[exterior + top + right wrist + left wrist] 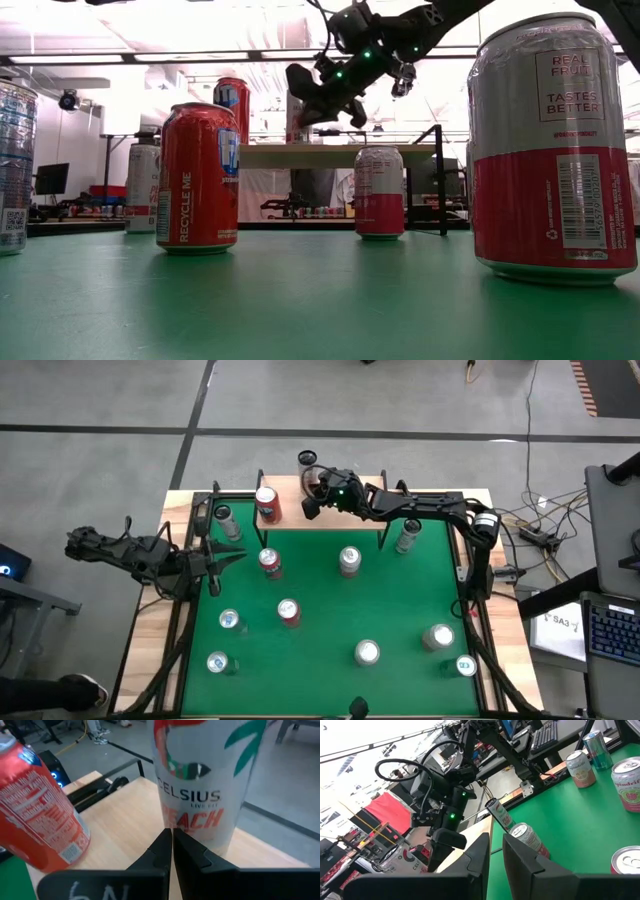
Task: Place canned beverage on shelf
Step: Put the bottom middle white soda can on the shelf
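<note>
- Celsius can (200, 785): top cut off by the right wrist picture's edge; its base is hidden behind the closed right gripper (172, 851).
- Red can (37, 810) on the shelf (125, 827): cropped at the picture's side, brand unreadable.
- High view: Celsius can mostly hidden under the right arm's wrist; only its dark rim and part of its silver body show.
- Low view: big red-and-silver can (552, 140) near the edge, small print illegible.
- Silver can (15, 165) at the opposite edge: half cropped.
- Left wrist view: red can (530, 839) partly hidden behind the left gripper (495, 862).

Two cans (267, 503) (200, 785) stand on the shelf (290, 510), behind the table's (320, 585) other cans.
</note>
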You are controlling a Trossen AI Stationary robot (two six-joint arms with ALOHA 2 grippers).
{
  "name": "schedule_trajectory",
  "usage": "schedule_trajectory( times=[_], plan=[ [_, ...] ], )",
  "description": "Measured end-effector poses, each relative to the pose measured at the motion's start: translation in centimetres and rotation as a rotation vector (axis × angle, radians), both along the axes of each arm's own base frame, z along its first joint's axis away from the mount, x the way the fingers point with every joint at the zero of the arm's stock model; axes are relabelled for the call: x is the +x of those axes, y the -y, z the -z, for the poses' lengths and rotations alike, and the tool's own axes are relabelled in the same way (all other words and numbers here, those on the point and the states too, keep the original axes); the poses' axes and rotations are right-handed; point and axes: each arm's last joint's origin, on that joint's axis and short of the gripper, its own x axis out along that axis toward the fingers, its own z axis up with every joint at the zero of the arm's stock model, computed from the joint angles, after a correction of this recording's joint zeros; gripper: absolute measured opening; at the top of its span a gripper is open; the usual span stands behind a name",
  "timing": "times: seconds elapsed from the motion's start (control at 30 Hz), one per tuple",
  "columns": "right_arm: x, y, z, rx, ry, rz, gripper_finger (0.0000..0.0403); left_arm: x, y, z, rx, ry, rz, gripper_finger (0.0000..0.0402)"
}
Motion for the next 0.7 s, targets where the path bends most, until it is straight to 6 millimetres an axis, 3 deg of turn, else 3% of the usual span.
schedule_trajectory(
  times=[0.43, 0.7],
  plan=[
    [-0.2, 0.7, -0.3, -0.025, 0.021, 0.018, 0.0009, 0.0, 0.0, 0.0, 0.0, 0.0, -0.002, 0.0037],
    [0.4, 0.9, 0.9, -0.02, 0.006, 0.002, 0.0009, 0.0, 0.0, 0.0, 0.0, 0.001, -0.002, 0.0037]
  ],
)
